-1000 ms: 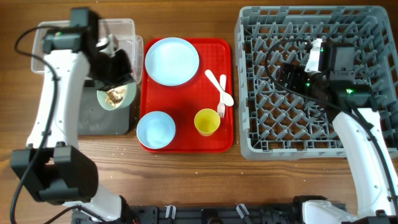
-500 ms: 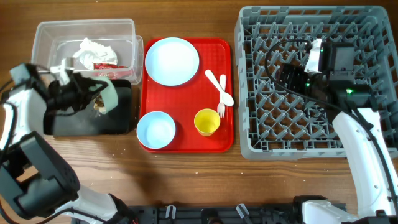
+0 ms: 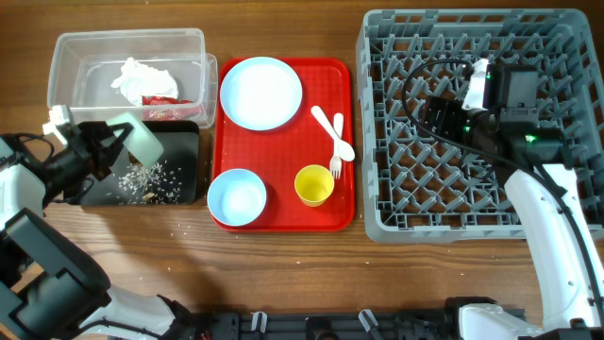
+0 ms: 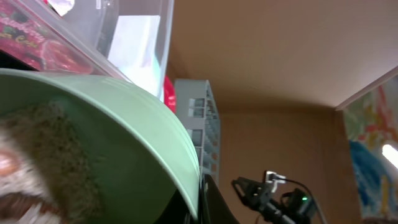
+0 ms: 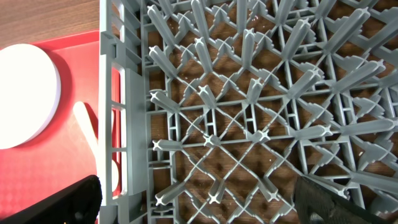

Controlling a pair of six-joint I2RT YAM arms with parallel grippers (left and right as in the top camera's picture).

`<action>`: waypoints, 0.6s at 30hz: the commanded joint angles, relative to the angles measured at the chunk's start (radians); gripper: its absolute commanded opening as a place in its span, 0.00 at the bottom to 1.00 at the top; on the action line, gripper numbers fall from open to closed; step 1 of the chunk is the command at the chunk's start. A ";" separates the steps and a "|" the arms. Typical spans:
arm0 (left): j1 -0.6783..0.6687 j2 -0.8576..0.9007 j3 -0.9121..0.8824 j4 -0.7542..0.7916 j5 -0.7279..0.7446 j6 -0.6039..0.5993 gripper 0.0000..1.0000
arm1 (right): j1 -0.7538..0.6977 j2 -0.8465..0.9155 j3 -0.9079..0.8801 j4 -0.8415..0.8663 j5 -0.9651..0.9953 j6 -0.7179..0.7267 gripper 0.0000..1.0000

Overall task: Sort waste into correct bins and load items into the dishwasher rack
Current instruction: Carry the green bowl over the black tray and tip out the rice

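A: From overhead, what sits left of the red serving tray [image 3: 283, 215]?

B: The black tray [image 3: 185, 142] lies just beside its left edge, with the clear tub [image 3: 71, 57] behind that. The left end effector [image 3: 121, 144] is clamped on the pale green bowl [image 3: 146, 142], which is tipped on its side above the black tray. Food scraps [image 3: 142, 179] lie scattered below it. The paper napkin [image 3: 140, 74] and red wrapper [image 3: 160, 98] are in the tub.

A: And on the red serving tray?

B: The light blue plate [image 3: 261, 93], light blue bowl [image 3: 236, 196], yellow cup [image 3: 313, 184], white spoon [image 3: 328, 126] and fork [image 3: 335, 164]. To its right on the desk [image 3: 283, 253] stands the dishwasher rack [image 3: 377, 222], with the right end effector [image 3: 439, 113] above its floor.

A: The left wrist view?

B: The bowl [image 4: 106, 137] fills the lower left, with a dark finger [image 4: 214, 202] at its rim. The tub [image 4: 143, 25] and wrapper [image 4: 31, 37] are above it.

A: The right wrist view?

B: The fingers [image 5: 68, 202] are spread wide, holding nothing, over the rack's pegs [image 5: 249, 93] just right of the red serving tray [image 5: 74, 74]. The plate [image 5: 25, 99] and a white utensil handle [image 5: 87, 130] show on that tray.
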State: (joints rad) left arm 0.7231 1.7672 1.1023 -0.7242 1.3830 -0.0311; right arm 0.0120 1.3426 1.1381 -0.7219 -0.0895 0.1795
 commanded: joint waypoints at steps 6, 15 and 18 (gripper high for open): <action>0.015 -0.016 -0.003 0.003 0.083 -0.037 0.04 | 0.002 0.009 0.018 -0.006 -0.016 0.007 1.00; 0.015 -0.017 -0.003 0.036 0.194 -0.219 0.04 | 0.002 0.009 0.018 -0.005 -0.016 0.007 1.00; 0.015 -0.017 -0.003 0.109 0.154 -0.252 0.04 | 0.002 0.009 0.018 -0.005 -0.016 0.007 1.00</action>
State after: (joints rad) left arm 0.7296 1.7672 1.1011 -0.6575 1.5169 -0.2005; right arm 0.0120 1.3426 1.1381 -0.7258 -0.0895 0.1795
